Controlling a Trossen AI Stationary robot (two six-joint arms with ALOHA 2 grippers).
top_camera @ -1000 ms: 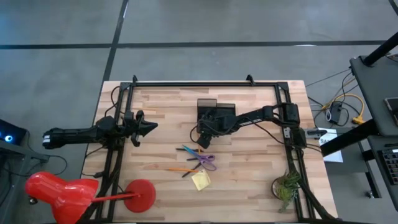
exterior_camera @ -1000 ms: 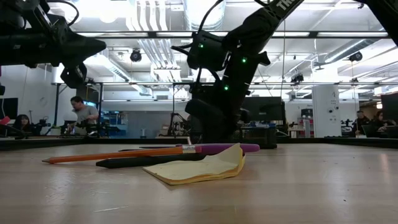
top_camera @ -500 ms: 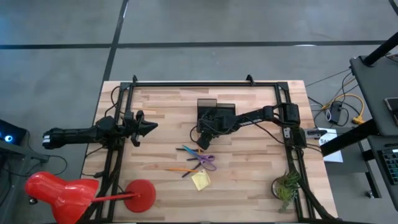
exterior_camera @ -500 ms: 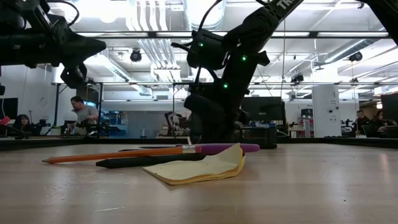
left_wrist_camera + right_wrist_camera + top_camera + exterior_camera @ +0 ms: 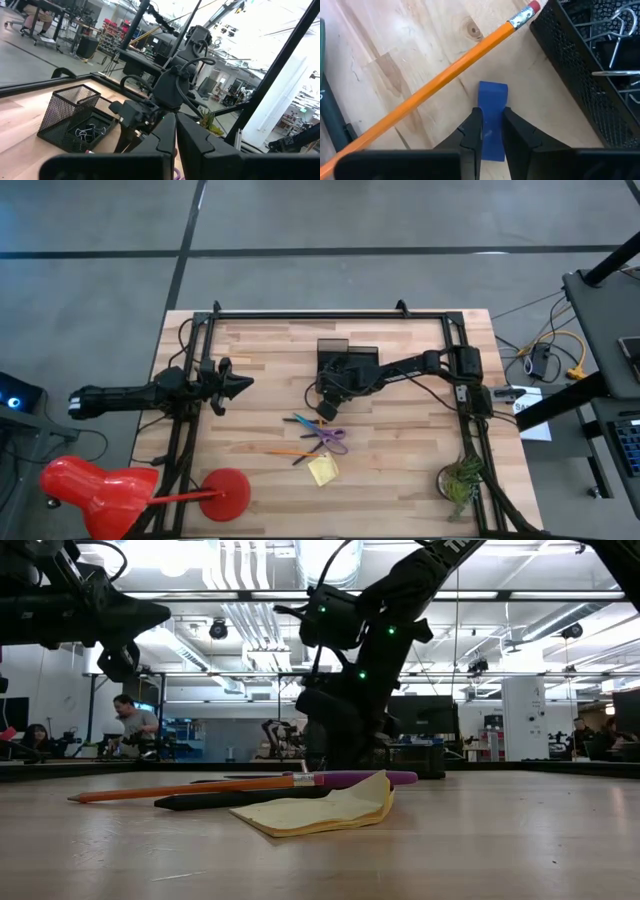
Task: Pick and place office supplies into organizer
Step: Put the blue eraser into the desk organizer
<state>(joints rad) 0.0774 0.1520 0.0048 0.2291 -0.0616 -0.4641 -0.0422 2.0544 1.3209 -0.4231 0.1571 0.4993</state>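
Right gripper [image 5: 490, 131] nearly closed, pinching a blue block [image 5: 492, 117] beside the organizer [image 5: 592, 65].

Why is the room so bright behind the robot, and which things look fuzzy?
Low view: ceiling lights glare behind the right arm, so its claw is a dark shape; the yellow sticky-note pad and orange pencil look soft up close. Left wrist view: bright glare up high, and the left claw is blurry. Right wrist view: evenly lit, the right claw's fingers sharp on a blue thing.
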